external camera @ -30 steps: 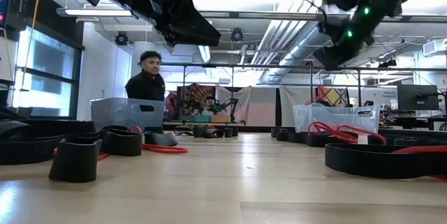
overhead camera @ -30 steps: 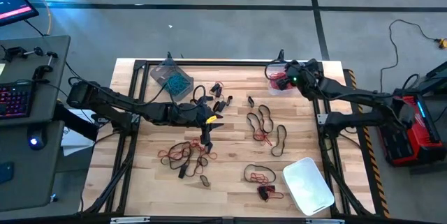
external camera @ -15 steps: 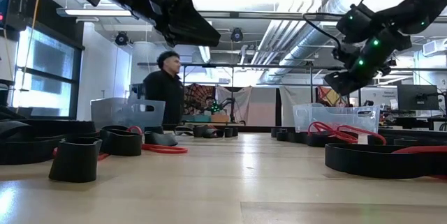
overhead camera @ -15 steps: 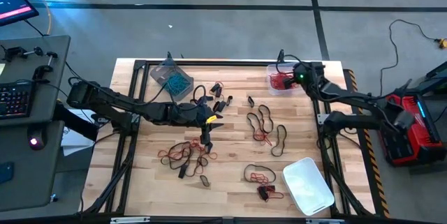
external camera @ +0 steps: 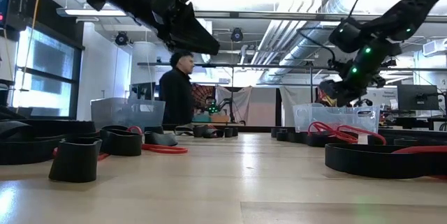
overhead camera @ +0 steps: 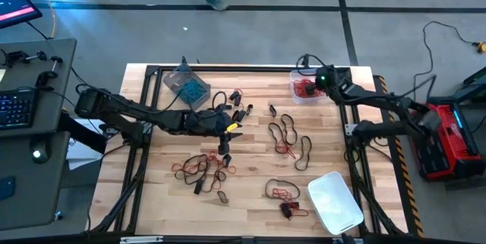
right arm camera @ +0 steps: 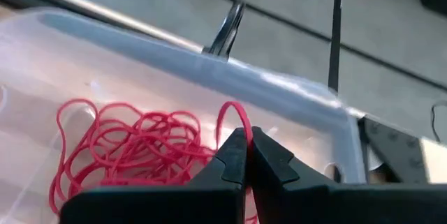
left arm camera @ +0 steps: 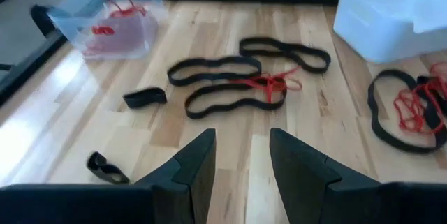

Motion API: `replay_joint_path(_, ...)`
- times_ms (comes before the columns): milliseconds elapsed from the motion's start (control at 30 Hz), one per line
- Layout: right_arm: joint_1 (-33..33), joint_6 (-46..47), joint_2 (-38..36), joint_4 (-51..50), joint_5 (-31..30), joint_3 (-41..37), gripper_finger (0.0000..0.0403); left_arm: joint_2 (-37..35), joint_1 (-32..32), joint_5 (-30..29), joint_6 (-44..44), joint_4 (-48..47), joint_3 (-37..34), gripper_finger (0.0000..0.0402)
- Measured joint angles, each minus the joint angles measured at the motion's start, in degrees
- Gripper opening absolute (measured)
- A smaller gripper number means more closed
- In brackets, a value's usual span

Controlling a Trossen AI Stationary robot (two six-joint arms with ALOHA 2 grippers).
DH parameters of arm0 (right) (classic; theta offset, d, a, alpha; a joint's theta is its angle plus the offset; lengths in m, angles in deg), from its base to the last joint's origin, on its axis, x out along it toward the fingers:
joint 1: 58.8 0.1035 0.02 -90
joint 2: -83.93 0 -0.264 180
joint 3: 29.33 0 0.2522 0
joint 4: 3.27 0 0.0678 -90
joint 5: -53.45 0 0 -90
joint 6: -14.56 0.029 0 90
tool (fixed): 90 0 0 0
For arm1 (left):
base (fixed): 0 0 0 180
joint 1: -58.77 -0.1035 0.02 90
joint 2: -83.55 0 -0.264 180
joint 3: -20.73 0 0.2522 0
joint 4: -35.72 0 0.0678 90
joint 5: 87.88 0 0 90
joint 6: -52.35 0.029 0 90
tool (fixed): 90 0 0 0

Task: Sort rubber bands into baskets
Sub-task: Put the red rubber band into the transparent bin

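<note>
My right gripper (overhead camera: 317, 81) is over the clear basket (overhead camera: 295, 93) at the table's far right, shut on a red rubber band (right arm camera: 234, 116). A heap of red bands (right arm camera: 133, 151) lies in that basket. My left gripper (overhead camera: 234, 128) is open and empty above the table's middle, its fingers (left arm camera: 202, 161) apart over bare wood. Black and red bands (overhead camera: 287, 134) lie loose on the table and also show in the left wrist view (left arm camera: 230, 70). The grey-tinted basket (overhead camera: 181, 77) holds teal bands. The whitish basket (overhead camera: 334, 202) stands near the front right. My right gripper pinches one red band between its two fingertips (right arm camera: 234, 155). A small loop of the band (right arm camera: 236, 111) stands out beyond the tips. The fingers point down into the clear basket, over the red heap. Where the rest of the band goes, I cannot tell.
More tangles of black and red bands lie at the middle left (overhead camera: 201, 166) and near the front (overhead camera: 281, 192). Small dark pieces (overhead camera: 239, 111) lie near my left gripper. A person (external camera: 178, 91) walks in the room beyond the table.
My right gripper has come down toward the clear basket at the far right, staying shut. The person behind the table has walked toward the right.
</note>
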Motion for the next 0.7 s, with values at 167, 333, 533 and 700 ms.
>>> replay_joint_path(167,0.1,2.1,3.8,-5.3,0.1,3.5,0.0034,1.7,-0.1,0.4,0.0,-1.6,0.0,0.0129)
replay_joint_path(333,0.1,2.9,4.1,-11.7,0.1,6.9,0.0106,4.1,-0.1,0.6,0.1,-1.7,0.0,0.0129)
replay_joint_path(533,1.3,2.7,2.9,-17.9,-0.1,11.3,0.0158,4.6,-0.1,2.1,0.5,-1.8,0.0,0.0129)
replay_joint_path(700,4.8,2.3,-0.3,-17.8,-0.1,12.4,0.0119,3.0,-0.1,2.1,1.2,-3.3,0.0,0.0129)
